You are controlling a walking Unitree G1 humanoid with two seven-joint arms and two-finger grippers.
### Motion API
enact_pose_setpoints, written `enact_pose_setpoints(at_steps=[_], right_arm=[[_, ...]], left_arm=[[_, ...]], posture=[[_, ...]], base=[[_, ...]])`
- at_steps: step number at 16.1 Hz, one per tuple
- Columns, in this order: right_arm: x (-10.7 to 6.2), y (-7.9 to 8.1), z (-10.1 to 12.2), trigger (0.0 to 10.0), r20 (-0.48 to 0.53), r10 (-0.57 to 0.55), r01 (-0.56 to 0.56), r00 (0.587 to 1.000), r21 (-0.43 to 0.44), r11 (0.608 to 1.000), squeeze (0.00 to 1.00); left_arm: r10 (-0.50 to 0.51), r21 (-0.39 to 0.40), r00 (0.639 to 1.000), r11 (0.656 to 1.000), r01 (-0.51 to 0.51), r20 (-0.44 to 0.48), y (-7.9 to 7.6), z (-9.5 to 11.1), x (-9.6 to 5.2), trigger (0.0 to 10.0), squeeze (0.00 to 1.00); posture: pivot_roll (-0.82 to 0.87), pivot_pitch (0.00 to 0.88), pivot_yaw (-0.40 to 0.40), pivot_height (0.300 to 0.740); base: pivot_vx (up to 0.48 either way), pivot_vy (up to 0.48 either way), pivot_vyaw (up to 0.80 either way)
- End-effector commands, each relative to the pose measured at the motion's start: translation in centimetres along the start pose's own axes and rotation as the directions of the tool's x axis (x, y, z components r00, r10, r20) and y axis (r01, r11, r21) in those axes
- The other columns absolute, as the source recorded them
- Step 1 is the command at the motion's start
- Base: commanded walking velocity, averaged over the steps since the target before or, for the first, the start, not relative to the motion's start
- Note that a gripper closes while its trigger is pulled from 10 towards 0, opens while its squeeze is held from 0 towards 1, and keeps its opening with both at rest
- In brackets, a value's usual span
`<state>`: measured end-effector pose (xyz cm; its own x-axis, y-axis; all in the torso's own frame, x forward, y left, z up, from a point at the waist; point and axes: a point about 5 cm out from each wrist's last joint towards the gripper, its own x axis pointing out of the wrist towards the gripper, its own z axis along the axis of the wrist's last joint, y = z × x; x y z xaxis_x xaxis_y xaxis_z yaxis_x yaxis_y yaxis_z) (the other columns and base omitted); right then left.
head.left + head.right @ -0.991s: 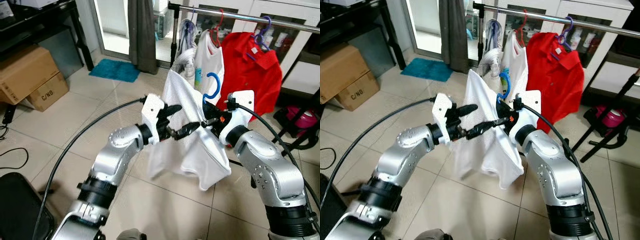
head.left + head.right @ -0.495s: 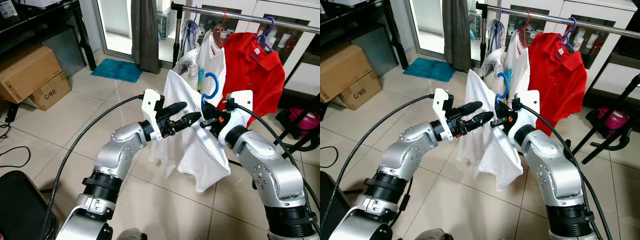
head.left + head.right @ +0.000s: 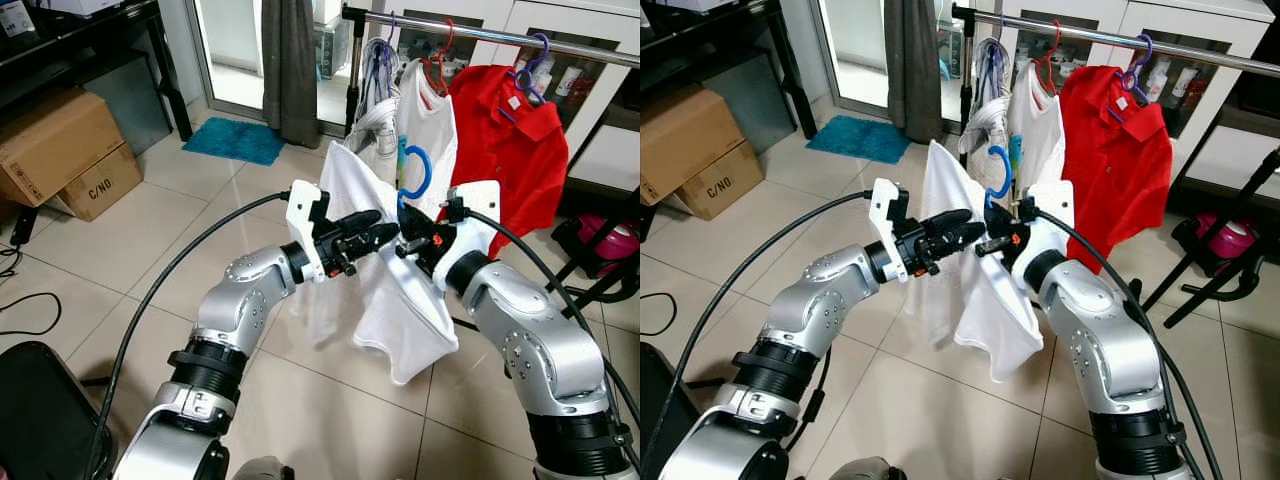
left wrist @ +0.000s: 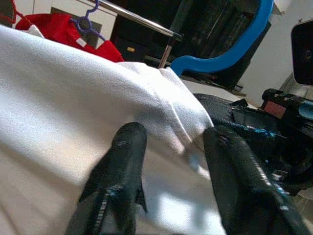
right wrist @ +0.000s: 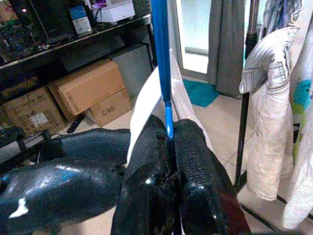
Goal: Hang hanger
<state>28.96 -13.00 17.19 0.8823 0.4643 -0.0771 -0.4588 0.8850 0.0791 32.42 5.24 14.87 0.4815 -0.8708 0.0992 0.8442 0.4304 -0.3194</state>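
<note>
Blue hanger [image 3: 421,172] carrying white T-shirt [image 3: 385,285]: neck clenched in right gripper [image 5: 168,147], hook up, just below garment rail [image 3: 480,31]. Left gripper [image 3: 368,236], fingers parted, is at the shirt's shoulder.

Cardboard boxes [image 3: 62,150] sit left, near a teal mat [image 3: 232,140] and grey curtain [image 3: 291,65].

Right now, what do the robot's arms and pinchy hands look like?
Both arms are shiny silver, built from rounded shells with black ribbed rings at the joints. Each wrist carries a flat white plate, and a black cable loops back from it. The left gripper and right gripper each have two long black fingers; the right one has small red-orange bits near its base.
</note>
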Motion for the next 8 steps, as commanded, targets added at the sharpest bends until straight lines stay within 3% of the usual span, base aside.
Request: enact_pose_setpoints(at_steps=[1, 8], right_arm=[[-0.14, 0.48, 1.42, 10.0, 0.06, 0.026, -0.025, 0.998, -0.023, 0.999, 0.0], [-0.14, 0.56, 1.53, 10.0, 0.065, 0.029, -0.027, 0.997, -0.025, 0.999, 0.0]], left_arm=[[-0.017, -0.007, 1.0, 1.0, 0.017, 0.01, -0.07, 0.48, 0.38, 0.0, 0.0], [-0.043, -0.026, 0.999, 0.999, 0.043, 0.012, -0.19, 0.43, 0.37, 0.0, 0.0]], posture=[[0.05, 0.0, 0.027, 0.74], [0.05, 0.0, 0.028, 0.74]], base=[[0.0, 0.0, 0.0], [0.0, 0.0, 0.0]])
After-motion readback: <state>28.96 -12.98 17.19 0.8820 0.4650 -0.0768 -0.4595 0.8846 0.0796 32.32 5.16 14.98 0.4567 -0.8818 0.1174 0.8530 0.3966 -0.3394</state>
